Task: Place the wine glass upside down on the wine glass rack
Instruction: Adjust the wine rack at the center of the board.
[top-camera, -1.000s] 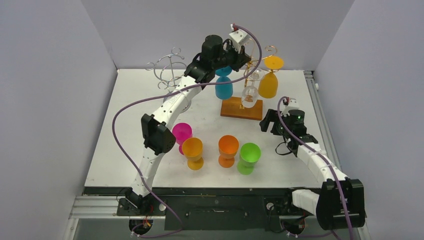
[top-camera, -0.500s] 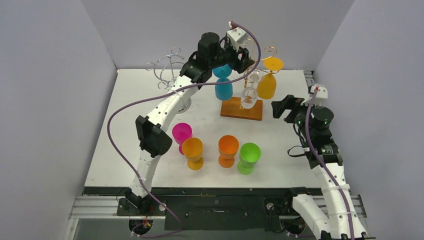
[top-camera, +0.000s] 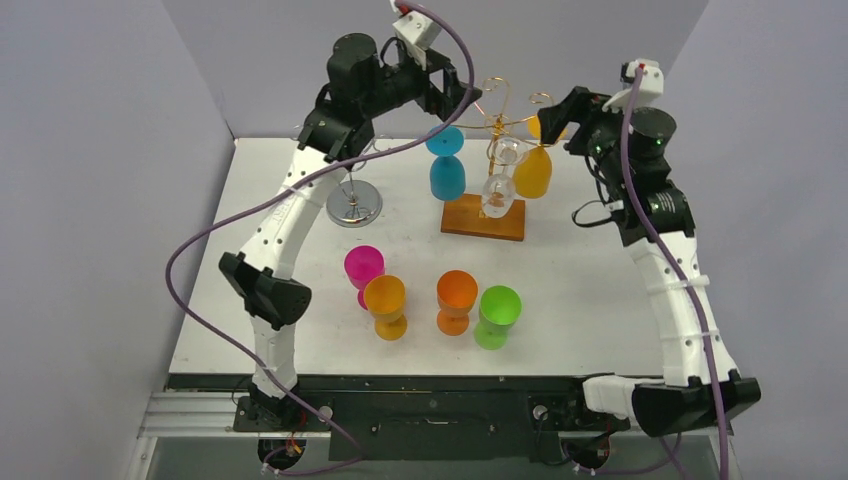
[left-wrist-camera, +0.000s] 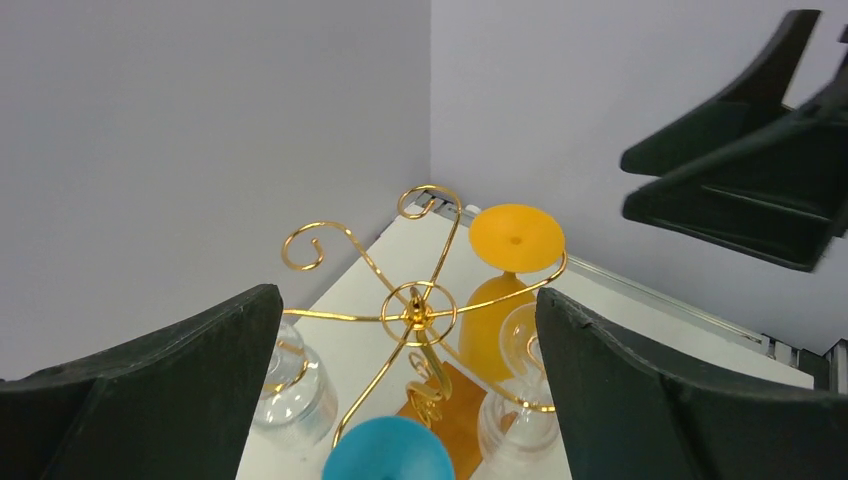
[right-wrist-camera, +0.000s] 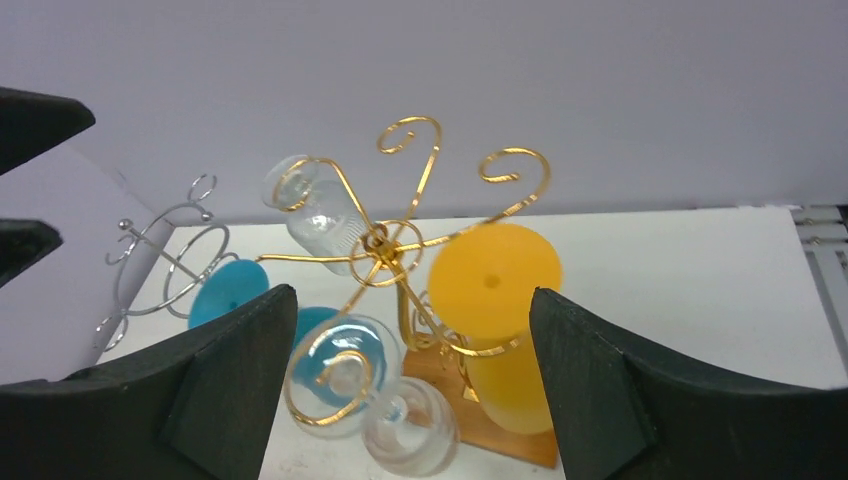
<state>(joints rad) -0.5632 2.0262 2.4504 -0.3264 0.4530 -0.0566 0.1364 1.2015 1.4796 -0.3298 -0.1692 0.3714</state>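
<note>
The gold wire wine glass rack stands on a wooden base at the back of the table. A blue wine glass hangs upside down from its left arm, its foot below my left gripper. The left gripper is open, up and to the left of the rack, holding nothing. My right gripper is open too, high at the rack's right side, looking down on it. A yellow glass and two clear glasses also hang upside down there.
Several coloured glasses stand upright near the table's front: pink, amber, orange, green. A silver wire rack stands at the back left, partly behind my left arm. Grey walls close in on three sides.
My left gripper opened off the top of the gold rack and drew back up and left. My right arm rose from the table to beside the rack's top.
</note>
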